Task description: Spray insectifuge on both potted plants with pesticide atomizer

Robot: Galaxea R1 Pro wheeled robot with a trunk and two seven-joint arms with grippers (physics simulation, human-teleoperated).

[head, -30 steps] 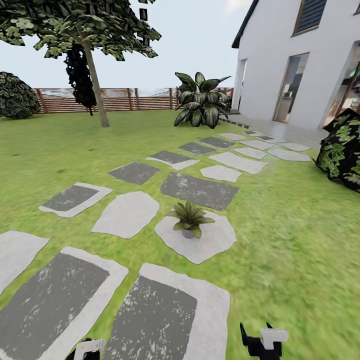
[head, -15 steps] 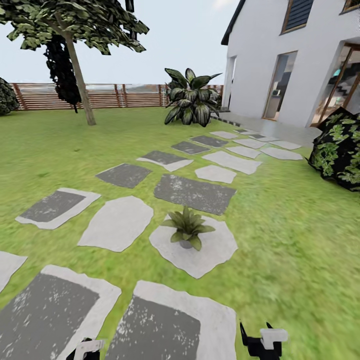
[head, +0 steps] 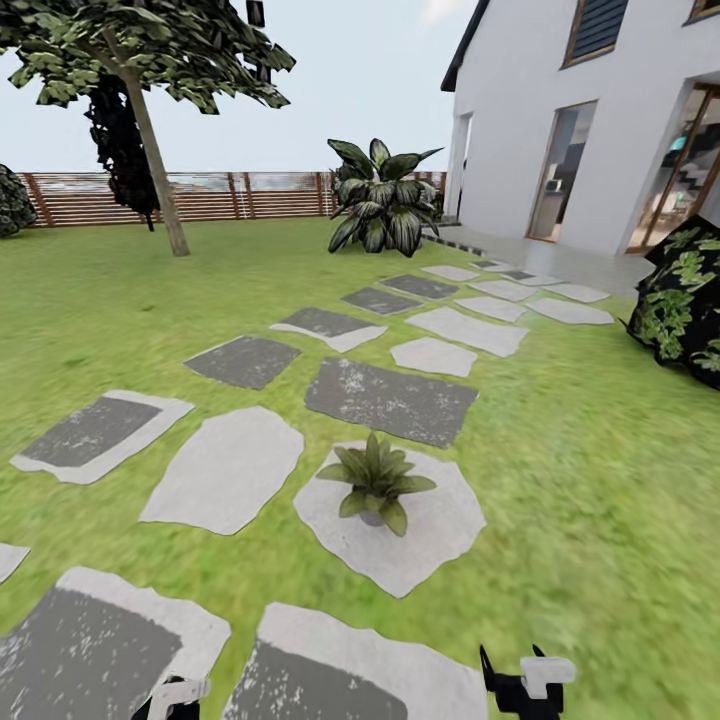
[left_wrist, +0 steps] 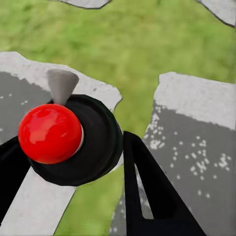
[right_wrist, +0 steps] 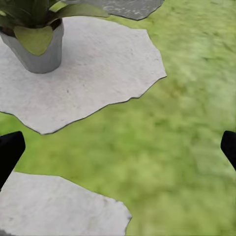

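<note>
Atomizer [left_wrist: 69, 140], a dark-bodied bottle with a red top and a grey nozzle, sits clamped between the black fingers of the left tool [left_wrist: 73, 162], above stepping stones and lawn. One potted plant [head: 374, 482] stands on a pale stone [head: 450, 520] just ahead of the robot, and the right tool [right_wrist: 118, 147] hangs wide apart and empty over grass near that pot. Judging from this, the pickup is done and the robot is closing in to spray; next, the nozzle needs aiming at the leaves.

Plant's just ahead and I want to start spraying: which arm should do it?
Left. The left gripper appears closed on what looks like the atomizer, with its grey nozzle showing. The right gripper is open and empty. The potted plant stands straight ahead.
</note>
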